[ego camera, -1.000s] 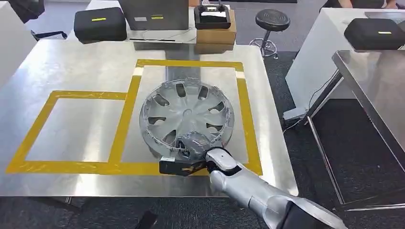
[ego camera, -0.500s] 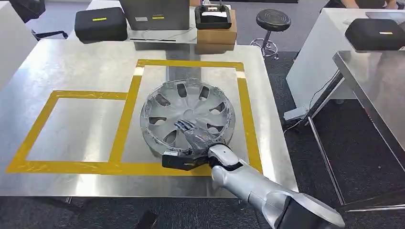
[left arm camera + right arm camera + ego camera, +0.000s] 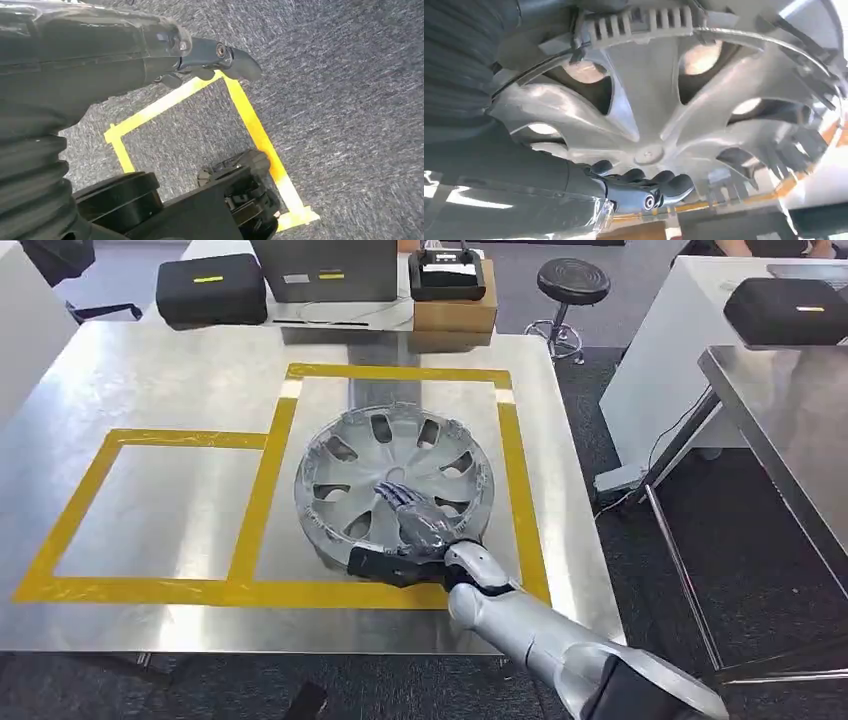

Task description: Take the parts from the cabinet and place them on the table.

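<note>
My right arm (image 3: pixel 525 630) is a smooth silver tube that widens into a dark shoulder housing. A black band rings its wrist, with a black block just beside the band. The right hand (image 3: pixel 415 520) is grey under a glossy film, its fingers (image 3: pixel 664 182) dark.

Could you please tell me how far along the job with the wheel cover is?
Done: the wheel cover lies on the table inside the yellow tape outline. In hand: the right hand is spread over it, gripping nothing. Left: pulling that arm clear.
</note>
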{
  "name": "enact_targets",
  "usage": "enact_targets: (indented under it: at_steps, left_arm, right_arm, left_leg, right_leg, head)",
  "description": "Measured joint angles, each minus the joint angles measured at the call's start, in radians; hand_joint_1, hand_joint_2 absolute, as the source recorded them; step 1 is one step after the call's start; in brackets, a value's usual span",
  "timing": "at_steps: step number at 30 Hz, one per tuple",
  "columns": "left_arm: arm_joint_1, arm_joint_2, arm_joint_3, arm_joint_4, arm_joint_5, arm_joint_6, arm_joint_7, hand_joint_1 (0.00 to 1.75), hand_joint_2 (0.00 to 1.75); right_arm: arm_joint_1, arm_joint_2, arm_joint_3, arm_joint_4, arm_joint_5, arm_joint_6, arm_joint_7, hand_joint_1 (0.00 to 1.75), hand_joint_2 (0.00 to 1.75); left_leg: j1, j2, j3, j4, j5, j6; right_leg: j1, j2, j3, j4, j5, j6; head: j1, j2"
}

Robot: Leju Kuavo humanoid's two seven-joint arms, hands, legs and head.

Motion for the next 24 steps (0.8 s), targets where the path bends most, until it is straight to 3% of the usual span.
enact_targets:
  at_steps: [3, 6, 11, 17, 24]
  left_arm:
    - [0.006, 0.002, 0.000, 0.000, 0.019, 0.006, -0.016, 0.00, 1.75]
    - [0.022, 0.003, 0.002, 0.001, 0.045, 0.019, -0.035, 0.00, 1.75]
    - [0.049, 0.011, 0.004, 0.003, 0.069, 0.029, -0.048, 0.00, 1.75]
    - [0.058, 0.018, 0.008, 0.007, 0.087, 0.034, -0.064, 0.00, 1.75]
    - [0.060, 0.023, 0.020, 0.008, 0.098, 0.036, -0.073, 0.00, 1.75]
  right_arm:
    - [0.027, -0.016, -0.014, -0.108, -0.065, -0.038, -0.022, 0.00, 1.75]
    - [0.069, -0.046, -0.072, -0.316, -0.319, -0.082, -0.081, 0.00, 1.75]
    - [0.099, -0.143, -0.198, -0.699, -0.628, -0.085, -0.080, 0.00, 1.75]
    - [0.144, -0.260, -0.342, -1.061, -0.802, -0.089, -0.135, 0.00, 1.75]
    - [0.187, -0.328, -0.426, -1.300, -0.845, -0.100, -0.168, 0.00, 1.75]
  left_leg:
    - [0.000, 0.001, 0.000, 0.000, -0.001, 0.001]
    - [0.000, 0.001, 0.000, 0.000, -0.001, 0.001]
    - [0.000, -0.006, -0.001, 0.000, -0.001, 0.000]
    - [-0.001, -0.019, -0.001, 0.000, -0.001, 0.001]
    - [-0.001, -0.018, -0.001, 0.000, -0.001, 0.001]
  right_leg:
    - [0.000, 0.000, 0.000, 0.000, 0.000, 0.000]
    - [0.000, 0.000, -0.001, 0.000, -0.001, -0.001]
    - [0.000, -0.002, -0.003, 0.000, -0.001, 0.000]
    - [-0.001, -0.007, -0.001, -0.001, -0.002, 0.001]
    - [-0.001, -0.008, -0.001, -0.001, -0.003, 0.002]
  head:
    - [0.000, 0.000]
    - [-0.001, 0.000]
    - [-0.001, 0.000]
    - [0.000, 0.000]
    - [-0.001, 0.000]
